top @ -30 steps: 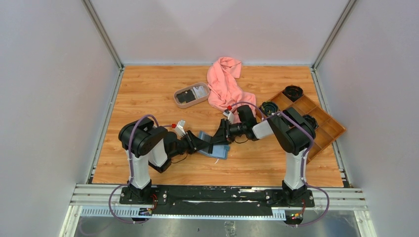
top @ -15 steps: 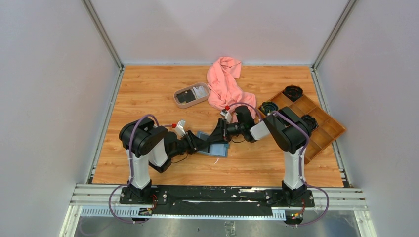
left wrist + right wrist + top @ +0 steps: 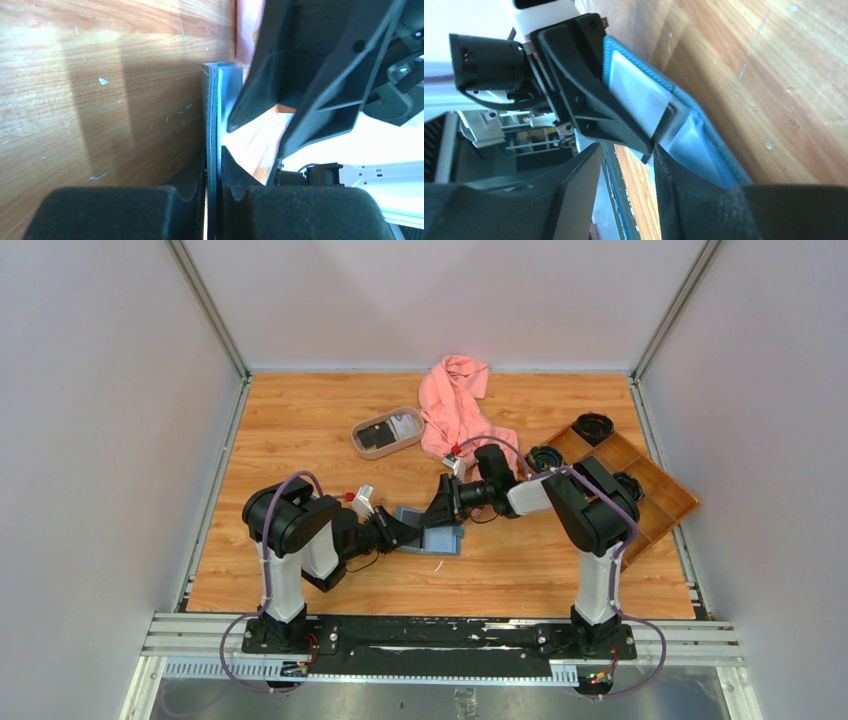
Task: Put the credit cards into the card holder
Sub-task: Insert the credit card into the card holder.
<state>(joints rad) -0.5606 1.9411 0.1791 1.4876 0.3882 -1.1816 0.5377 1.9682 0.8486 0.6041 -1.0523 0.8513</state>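
Observation:
The teal-blue card holder [image 3: 436, 537] lies open on the table between the arms. My left gripper [image 3: 403, 533] is shut on its left edge; the left wrist view shows the thin holder edge [image 3: 214, 110] pinched between the jaws of that gripper [image 3: 214, 156]. My right gripper [image 3: 443, 512] is open, low over the holder's far side. In the right wrist view its jaws [image 3: 626, 148] stand apart, one finger [image 3: 684, 190] against the pale blue inner pocket [image 3: 696, 137]. A black card [image 3: 376, 437] and a pale card [image 3: 404, 425] lie in the oval beige tray [image 3: 360, 449].
A pink cloth [image 3: 455, 410] lies behind the right gripper. A brown wooden compartment tray [image 3: 655, 495] with black round parts stands at the right edge. Grey walls close in the table on three sides.
The right gripper has drawn back and up a little toward the far side. The card holder has shifted slightly left and away, still held by the left gripper.

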